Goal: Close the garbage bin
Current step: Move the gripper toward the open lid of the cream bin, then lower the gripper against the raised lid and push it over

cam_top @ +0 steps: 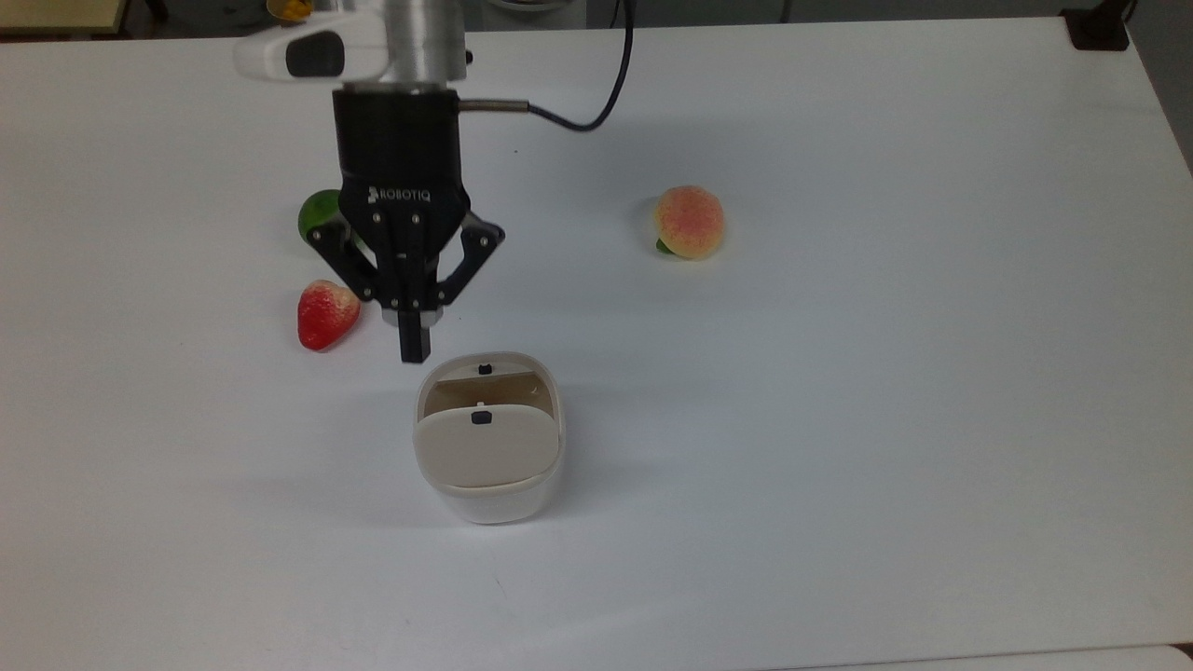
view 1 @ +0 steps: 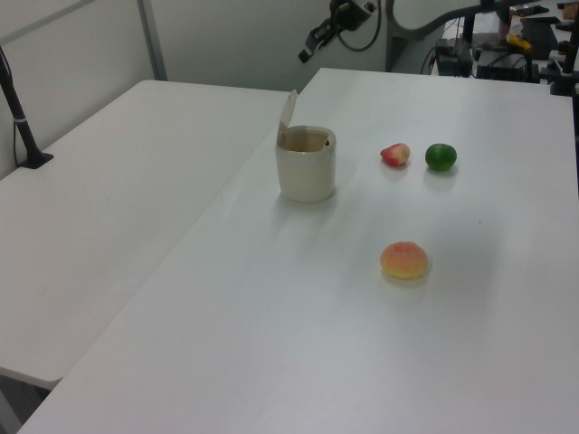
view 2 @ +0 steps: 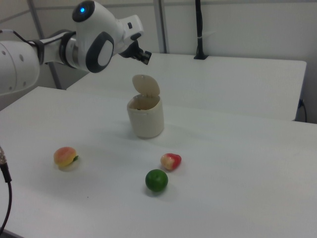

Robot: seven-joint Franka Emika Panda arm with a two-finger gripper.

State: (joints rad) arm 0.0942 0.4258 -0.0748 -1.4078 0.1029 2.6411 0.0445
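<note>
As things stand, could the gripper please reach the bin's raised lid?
Probably yes: the gripper hangs above the table beside the garbage bin, and nothing stands between it and the upright lid.

The arm reaches in from the top view's upper edge, its silver wrist above the black gripper (cam_top: 415, 349). The gripper points down toward the top view's lower edge, its two fingers pressed together into one narrow tip, holding nothing.

White table (cam_top: 839, 419) w/ bin (cam_top: 489, 438), strawberry (cam_top: 326, 314), lime (view 2: 156, 180), peach (cam_top: 689, 222).
</note>
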